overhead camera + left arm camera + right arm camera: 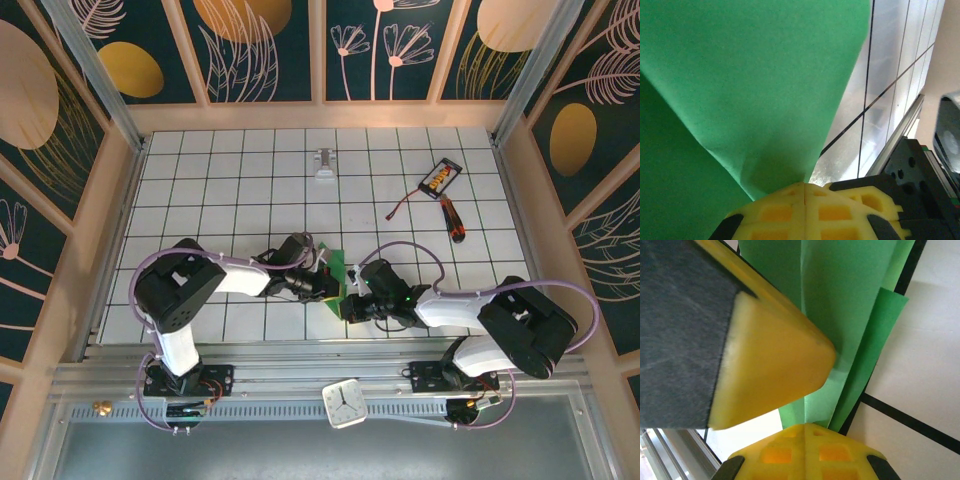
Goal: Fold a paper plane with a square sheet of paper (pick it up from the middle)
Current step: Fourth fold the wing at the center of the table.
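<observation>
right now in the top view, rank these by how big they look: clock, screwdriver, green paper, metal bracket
1. clock
2. green paper, partly hidden, so only its visible patch counts
3. screwdriver and metal bracket: look alike, not ranked

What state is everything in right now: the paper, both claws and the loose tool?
green paper: folded into layers, pinched by both claws.
left claw: shut on the paper.
right claw: shut on the paper.
screwdriver: lying flat on the table, apart from both arms.
</observation>
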Available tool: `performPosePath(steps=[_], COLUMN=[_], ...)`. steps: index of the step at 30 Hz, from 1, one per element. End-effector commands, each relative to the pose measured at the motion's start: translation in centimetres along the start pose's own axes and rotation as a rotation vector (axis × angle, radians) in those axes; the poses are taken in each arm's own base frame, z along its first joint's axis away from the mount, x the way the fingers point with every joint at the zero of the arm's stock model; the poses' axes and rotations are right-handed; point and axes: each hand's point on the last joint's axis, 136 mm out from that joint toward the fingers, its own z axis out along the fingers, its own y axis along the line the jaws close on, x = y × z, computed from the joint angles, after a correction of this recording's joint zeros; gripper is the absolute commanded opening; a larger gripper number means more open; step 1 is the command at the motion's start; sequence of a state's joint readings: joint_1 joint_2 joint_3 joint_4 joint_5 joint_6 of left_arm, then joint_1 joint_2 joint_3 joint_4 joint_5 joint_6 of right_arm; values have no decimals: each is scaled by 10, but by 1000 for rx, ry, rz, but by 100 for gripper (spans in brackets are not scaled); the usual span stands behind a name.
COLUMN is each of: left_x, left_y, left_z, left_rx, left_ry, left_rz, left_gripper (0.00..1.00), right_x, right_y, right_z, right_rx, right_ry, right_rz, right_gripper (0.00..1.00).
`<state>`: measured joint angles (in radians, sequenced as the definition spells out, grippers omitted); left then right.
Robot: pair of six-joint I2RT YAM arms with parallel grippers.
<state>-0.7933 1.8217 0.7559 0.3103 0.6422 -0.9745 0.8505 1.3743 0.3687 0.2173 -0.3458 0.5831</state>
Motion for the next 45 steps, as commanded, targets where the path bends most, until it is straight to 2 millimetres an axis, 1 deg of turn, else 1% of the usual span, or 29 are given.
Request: performPosePath(steps=[1, 5, 7, 11, 17, 23, 32, 35, 39, 42, 44, 45], left_x=[-4, -9, -13, -22, -34, -51, -80, -90, -99, -102, -114, -117], left_y=[0, 10, 14, 21, 35, 46, 54, 56, 61, 67, 58, 58], left_z=[6, 11, 10, 3, -2, -9, -21, -21, -22, -22, -25, -25], left_rx=[-16, -53, -66, -91, -124, -150, -172, -179, -190, -203, -189, -188], left_ry=[0, -7, -16, -43, -60, -88, -138, -154, -170, -172, -194, -200], left_rz=[7, 9, 9, 14, 7, 9, 10, 10, 8, 2, 15, 14], left_gripper=[0, 0, 0, 0, 1, 2, 2, 2, 2, 2, 2, 2], right_x=[22, 26, 29, 36, 45, 53, 58, 59, 61, 61, 63, 63], right_y=[-25, -29, -31, -36, -39, -40, -42, -43, -43, -43, -43, -43], right_z=[0, 0, 0, 2, 3, 5, 6, 6, 7, 7, 7, 7], right_rx=[93, 106, 115, 131, 147, 160, 179, 182, 185, 186, 189, 190], right_ry=[69, 84, 92, 123, 155, 181, 202, 207, 211, 212, 217, 218], right_rz=[48, 55, 59, 74, 90, 96, 97, 96, 93, 92, 92, 93], right_gripper=[0, 0, 0, 0, 0, 0, 0, 0, 0, 0, 0, 0])
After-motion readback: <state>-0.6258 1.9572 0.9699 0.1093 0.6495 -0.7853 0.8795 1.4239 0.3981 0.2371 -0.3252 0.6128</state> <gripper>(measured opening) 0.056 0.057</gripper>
